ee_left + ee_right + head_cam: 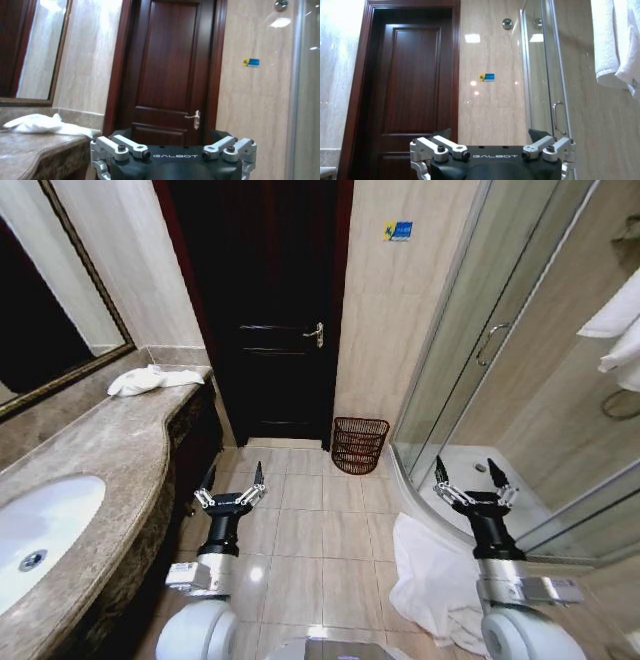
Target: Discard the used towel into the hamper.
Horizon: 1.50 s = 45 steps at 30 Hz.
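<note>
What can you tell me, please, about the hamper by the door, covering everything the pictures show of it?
The hamper is a small round basket of dark reddish-brown openwork, apparently wire, with horizontal ribs, narrowing slightly toward its base. It stands upright on the tiled floor, against the beige wall between the dark wooden door and the glass shower enclosure. Its top is open; through the openwork nothing obvious shows inside, though that is hard to judge. Nothing touches it but the floor, and both grippers are well short of it.
</note>
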Available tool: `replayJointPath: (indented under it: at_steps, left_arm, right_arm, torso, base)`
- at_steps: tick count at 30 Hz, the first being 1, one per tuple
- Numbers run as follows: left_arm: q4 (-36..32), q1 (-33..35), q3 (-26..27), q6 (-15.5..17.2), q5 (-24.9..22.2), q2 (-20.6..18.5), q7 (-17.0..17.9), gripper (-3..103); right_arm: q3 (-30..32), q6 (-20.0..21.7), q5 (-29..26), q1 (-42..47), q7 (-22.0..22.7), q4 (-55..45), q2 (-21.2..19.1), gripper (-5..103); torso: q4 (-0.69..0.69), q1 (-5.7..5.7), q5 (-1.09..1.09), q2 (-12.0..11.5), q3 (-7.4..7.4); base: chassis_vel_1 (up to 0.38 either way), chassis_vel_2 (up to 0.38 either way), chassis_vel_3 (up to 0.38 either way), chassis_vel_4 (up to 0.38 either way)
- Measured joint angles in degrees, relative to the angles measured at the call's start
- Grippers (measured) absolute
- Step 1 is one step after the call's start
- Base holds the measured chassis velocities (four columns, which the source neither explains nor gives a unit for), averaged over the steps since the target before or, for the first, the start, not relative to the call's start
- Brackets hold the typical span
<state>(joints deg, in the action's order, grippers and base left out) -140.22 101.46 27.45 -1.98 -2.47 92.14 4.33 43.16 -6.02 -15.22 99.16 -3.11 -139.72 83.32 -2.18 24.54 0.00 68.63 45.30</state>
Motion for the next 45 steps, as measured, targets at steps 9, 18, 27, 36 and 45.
replayJointPath:
  at_steps: [9, 18, 27, 36, 45]
  left_arm:
    - [-0.78, 0.18, 1.67, -0.75, 0.32, 0.00, -2.57, 100]
    - [-1.83, 0.55, 3.14, -2.60, 0.35, 0.00, -5.30, 100]
    - [-1.63, 0.89, 2.16, -2.97, 0.47, 0.00, -5.01, 100]
    - [-1.03, 0.53, 1.76, -3.84, -0.68, 0.00, -5.22, 98]
    - [0.06, 0.41, 0.70, -4.30, -0.45, -0.01, -5.45, 100]
  right_arm:
    - [0.21, -2.65, 0.07, -0.18, -0.12, 1.04, -0.17, 100]
    - [1.31, -3.34, -2.03, 1.84, 0.74, 1.35, -0.51, 100]
    - [1.28, -2.99, -2.42, 2.12, 0.83, 0.38, -0.74, 100]
    - [1.25, -2.21, -1.95, 2.06, 0.16, 0.37, -0.52, 100]
    - [0.42, -1.80, -2.04, 1.62, -0.87, 0.18, 0.01, 100]
  torso:
    - [0.00, 0.00, 0.01, 0.00, 0.00]
    - [0.00, 0.00, 0.01, 0.00, 0.00]
    - [0.00, 0.00, 0.00, 0.00, 0.00]
    - [0.00, 0.00, 0.01, 0.00, 0.00]
    - [0.00, 0.00, 0.00, 0.00, 0.00]
  base:
    - [0.000, 0.000, 0.000, 0.000]
    - [0.000, 0.000, 0.000, 0.000]
    - [0.000, 0.000, 0.000, 0.000]
    - [0.000, 0.000, 0.000, 0.000]
    - [0.000, 0.000, 0.000, 0.000]
